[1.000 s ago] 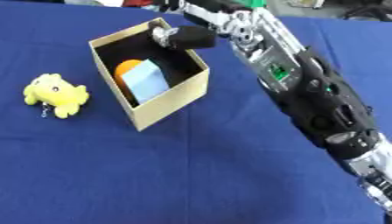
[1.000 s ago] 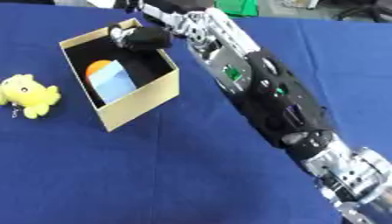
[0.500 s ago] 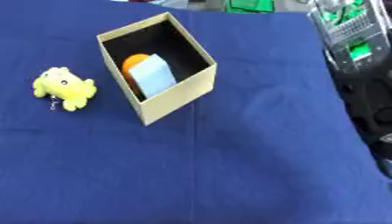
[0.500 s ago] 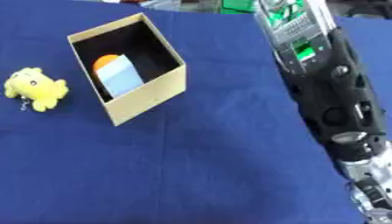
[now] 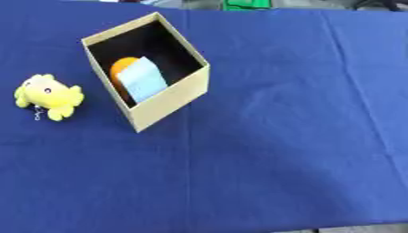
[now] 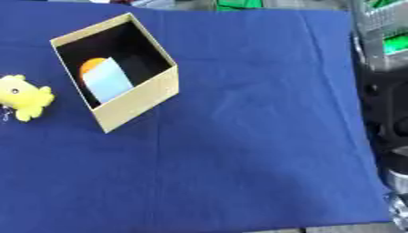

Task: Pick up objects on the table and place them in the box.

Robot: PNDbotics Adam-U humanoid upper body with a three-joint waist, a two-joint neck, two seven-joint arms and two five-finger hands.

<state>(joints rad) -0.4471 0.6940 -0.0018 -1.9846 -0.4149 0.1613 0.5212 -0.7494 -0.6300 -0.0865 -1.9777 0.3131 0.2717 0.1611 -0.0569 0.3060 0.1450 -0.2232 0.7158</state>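
Observation:
An open cardboard box [image 5: 169, 99] stands at the upper left of the blue cloth, turned at an angle. Inside it lie an orange object [image 5: 121, 68] and a light blue object [image 5: 143, 83] leaning against it. A yellow plush toy [image 5: 48, 96] lies on the cloth just left of the box, apart from it. Part of my right arm [image 6: 384, 104], black with silver and green parts, runs down the right edge of the right eye view; its hand does not show. My left hand shows in no view.
The blue cloth [image 5: 271, 150] covers the table, with open cloth right of and below the box. Its front edge runs along the bottom of the views. Green items [image 5: 248, 4] sit past the far edge.
My right arm, which reached over the box a second ago, has pulled back to the right edge. The box holds the same orange and blue things. The picture has shifted slightly.

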